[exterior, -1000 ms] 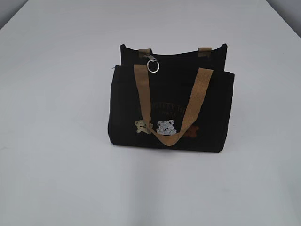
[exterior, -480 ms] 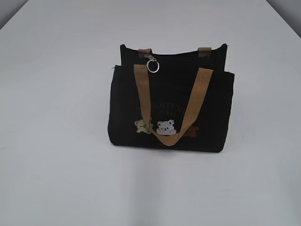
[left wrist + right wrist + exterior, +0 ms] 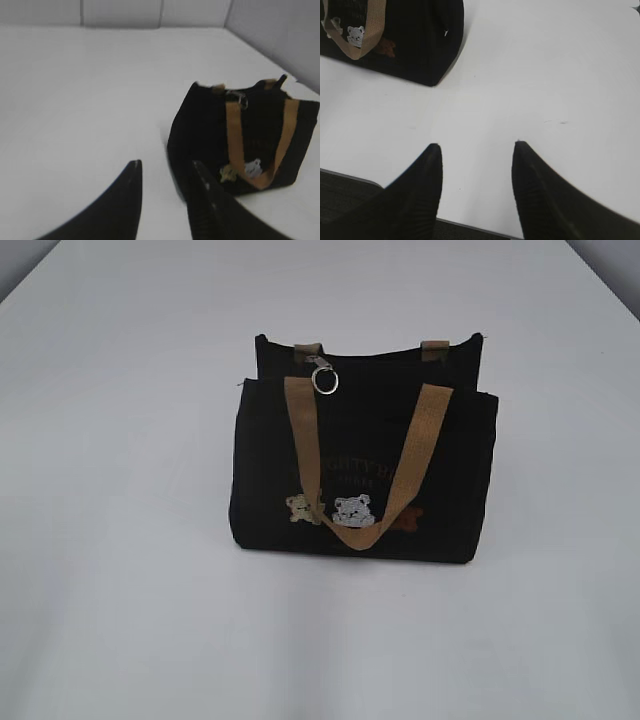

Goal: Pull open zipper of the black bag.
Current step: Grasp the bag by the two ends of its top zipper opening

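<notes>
- The black bag (image 3: 362, 455) stands upright at the centre of the frame, boxy, its tan front handle hanging in a loop over the bear patches (lettering faint).
- The zipper (image 3: 322, 372) runs along the bag's top; its metal pull with a shiny silver ring lies left of centre.

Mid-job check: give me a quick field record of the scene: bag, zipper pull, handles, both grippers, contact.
bag: small boxy black fabric tote bag, upright on the white table
zipper pull: small metal pull with a shiny silver ring, at the top edge, left of centre
handles: front tan webbing handle hangs down over the bear patches
left gripper: open, empty, short of the bag
right gripper: open, empty, over bare table
contact: none
</notes>
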Robot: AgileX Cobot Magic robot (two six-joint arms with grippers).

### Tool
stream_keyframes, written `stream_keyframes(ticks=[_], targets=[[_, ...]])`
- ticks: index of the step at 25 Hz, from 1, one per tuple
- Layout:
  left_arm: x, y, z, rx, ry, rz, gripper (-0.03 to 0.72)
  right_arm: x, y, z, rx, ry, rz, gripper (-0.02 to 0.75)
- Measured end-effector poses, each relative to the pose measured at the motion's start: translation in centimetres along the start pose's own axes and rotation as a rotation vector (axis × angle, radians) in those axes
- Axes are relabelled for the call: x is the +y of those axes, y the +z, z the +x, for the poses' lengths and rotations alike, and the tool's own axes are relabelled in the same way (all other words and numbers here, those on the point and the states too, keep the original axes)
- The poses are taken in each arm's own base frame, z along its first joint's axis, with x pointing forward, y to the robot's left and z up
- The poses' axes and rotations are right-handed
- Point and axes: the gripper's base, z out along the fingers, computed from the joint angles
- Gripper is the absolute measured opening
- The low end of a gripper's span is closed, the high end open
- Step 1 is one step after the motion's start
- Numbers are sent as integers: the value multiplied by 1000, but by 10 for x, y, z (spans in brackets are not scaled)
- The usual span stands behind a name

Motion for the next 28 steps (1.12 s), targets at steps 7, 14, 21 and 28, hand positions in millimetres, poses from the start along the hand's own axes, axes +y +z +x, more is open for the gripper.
stream_keyframes(ticks=[7, 14, 21, 28], targets=[[16, 123, -16, 26, 199, 268, 347, 0, 0, 0, 0, 0, 0, 363], [18, 233, 44, 118, 357, 588, 414, 0, 0, 0, 0, 0, 0, 363], [5, 297, 68, 187, 381, 707, 478, 1, 0, 0, -4, 8, -16, 363], [-13, 345, 68, 187, 439, 734, 470, 6, 1, -5, -8, -40, -80, 363]])
